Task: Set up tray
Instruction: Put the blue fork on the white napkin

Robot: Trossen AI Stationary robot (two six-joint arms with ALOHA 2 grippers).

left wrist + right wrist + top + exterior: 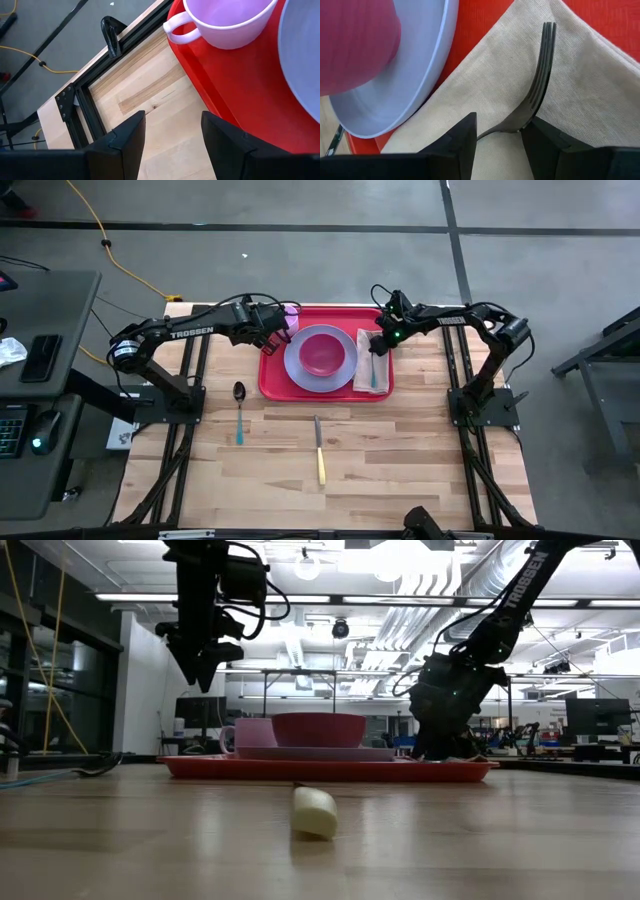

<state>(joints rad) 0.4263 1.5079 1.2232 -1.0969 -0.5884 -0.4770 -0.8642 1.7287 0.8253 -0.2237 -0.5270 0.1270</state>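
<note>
The red tray (272,383) lies at the table's far middle. On it are a lavender plate (296,366) holding a magenta bowl (322,350), a pink mug (225,22) at its far left corner, and a beige napkin (590,95) at its right with a dark fork (542,65) lying on it. My left gripper (172,125) is open and empty, raised above the table just left of the tray's left rim, near the mug. My right gripper (500,125) is open and low over the napkin, its fingers standing on either side of the fork's neck.
A spoon with a teal handle (239,412) lies on the wood near the table's left. A knife with a yellow handle (319,452) lies nearer the front middle. Bare wood stretches in front of the tray. A desk with gear (40,380) stands off the table's left.
</note>
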